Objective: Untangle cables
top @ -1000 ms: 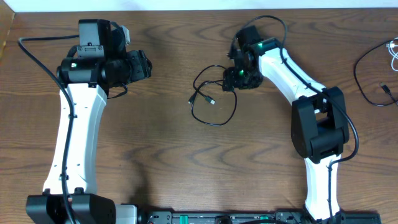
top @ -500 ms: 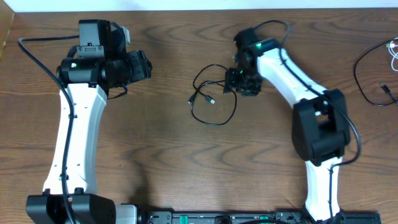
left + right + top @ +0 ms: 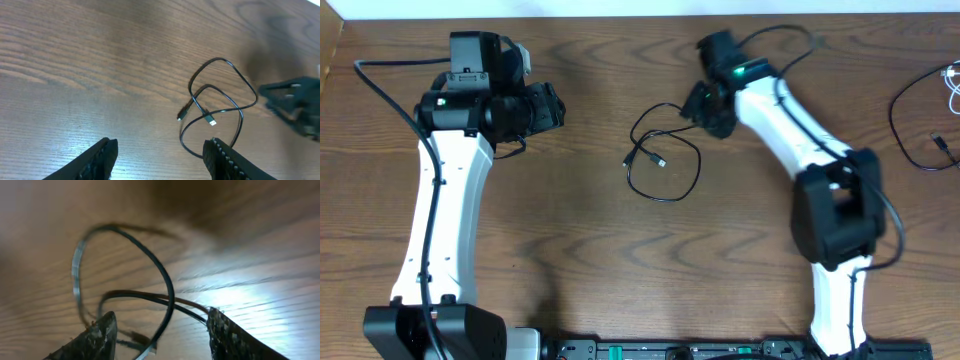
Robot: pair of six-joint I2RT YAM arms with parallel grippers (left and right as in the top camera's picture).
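A thin black cable [image 3: 662, 160] lies in loose crossed loops at the table's middle, its two small plug ends inside the loops. It shows in the left wrist view [image 3: 216, 110] and close up and blurred in the right wrist view [image 3: 150, 280]. My right gripper [image 3: 698, 106] is open at the loops' upper right edge, with cable strands passing between its fingers [image 3: 160, 335]. My left gripper [image 3: 558, 106] is open and empty, well to the left of the cable [image 3: 160, 157].
More cables lie at the far right edge: a black loop [image 3: 920, 125] and a white cord [image 3: 952, 85]. Thick black wires run along both arms. The table's back edge is near the top of the overhead view.
My right gripper has moved up and back from the cable's upper right loop and tilted. The cable's loops look almost unchanged. The left arm has barely moved.
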